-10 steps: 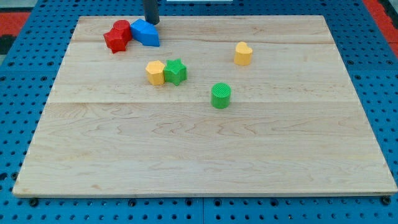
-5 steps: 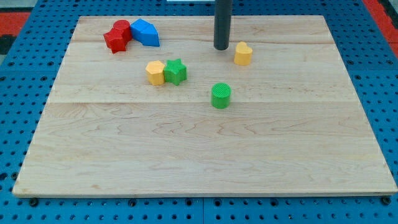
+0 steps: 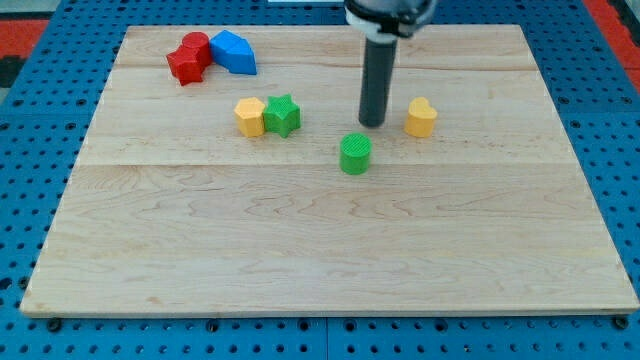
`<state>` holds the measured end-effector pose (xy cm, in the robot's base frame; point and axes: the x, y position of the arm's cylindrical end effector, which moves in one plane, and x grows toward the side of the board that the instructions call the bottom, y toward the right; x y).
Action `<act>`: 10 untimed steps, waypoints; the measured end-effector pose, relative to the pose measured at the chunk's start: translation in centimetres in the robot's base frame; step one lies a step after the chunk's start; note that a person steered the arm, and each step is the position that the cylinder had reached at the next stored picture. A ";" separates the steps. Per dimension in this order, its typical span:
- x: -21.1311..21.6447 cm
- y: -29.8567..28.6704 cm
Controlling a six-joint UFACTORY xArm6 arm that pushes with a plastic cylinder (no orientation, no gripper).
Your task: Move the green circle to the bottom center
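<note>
Eight blocks on the board (image 3: 320, 250), which sits on a blue pegboard (image 3: 30, 180); largest first: two blue blocks (image 3: 234, 52) and two red blocks (image 3: 188, 57), touching, far to the upper left of my tip (image 3: 372, 123); yellow hexagon (image 3: 249, 116) and green star (image 3: 283, 115), touching, off to its left; yellow heart (image 3: 421, 117) just to its right; green circle (image 3: 355, 154) just below and slightly left, not touching. No pincer on this rig, only a bare rod, so nothing opens, closes or is held. Step in hand, as I judge it: get squarely behind the circle on its top side, then push straight toward the view's bottom; line up on its centre, since an off-centre push on a round block would likely let it slip sideways. Plain wood below the circle down to the bottom edge, no blocks in the path. Mind the heart close by on the right.
</note>
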<state>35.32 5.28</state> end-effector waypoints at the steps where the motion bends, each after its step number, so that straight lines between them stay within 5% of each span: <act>1: -4.2 -0.6; 2: -8.3 4.0; 3: -7.2 11.7; 4: -2.0 12.2; 6: 9.8 1.3; 7: 9.8 -1.2; 8: 8.0 2.4; 9: 5.0 -3.1; 10: 10.2 -9.0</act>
<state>45.56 -3.77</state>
